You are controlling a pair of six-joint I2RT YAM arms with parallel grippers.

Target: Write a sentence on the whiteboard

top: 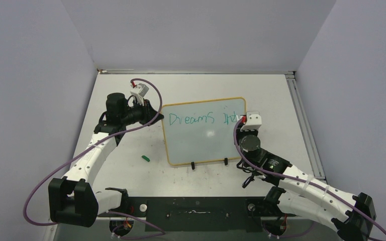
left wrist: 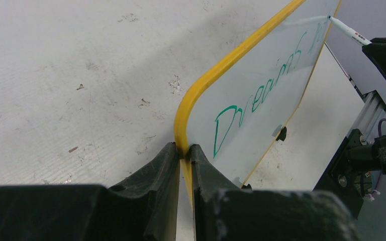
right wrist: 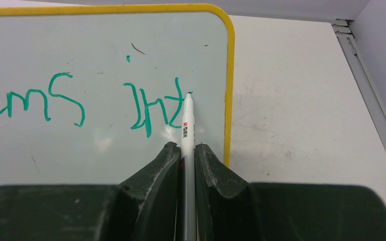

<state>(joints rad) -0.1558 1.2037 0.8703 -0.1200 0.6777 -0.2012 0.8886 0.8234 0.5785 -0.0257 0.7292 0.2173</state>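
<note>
The whiteboard (top: 201, 145), white with a thin yellow frame, stands mid-table on two black clip feet (top: 193, 165). The sentence (top: 201, 119) in green reads "Dreams" plus the start of a second word; both also show on the whiteboard (left wrist: 261, 100) and close up (right wrist: 146, 105). My left gripper (left wrist: 183, 150) is shut on the board's yellow left edge (left wrist: 201, 85). My right gripper (right wrist: 183, 148) is shut on a white marker (right wrist: 187, 123), whose tip rests on the board just right of the last green stroke, near the right frame (right wrist: 228, 100). In the top view that right gripper (top: 242, 122) sits at the board's right side.
A small green marker cap (top: 145, 158) lies on the table left of the board. A metal rail (top: 301, 120) runs along the table's right edge. Walls close in the back and both sides. Purple cables loop from both arms.
</note>
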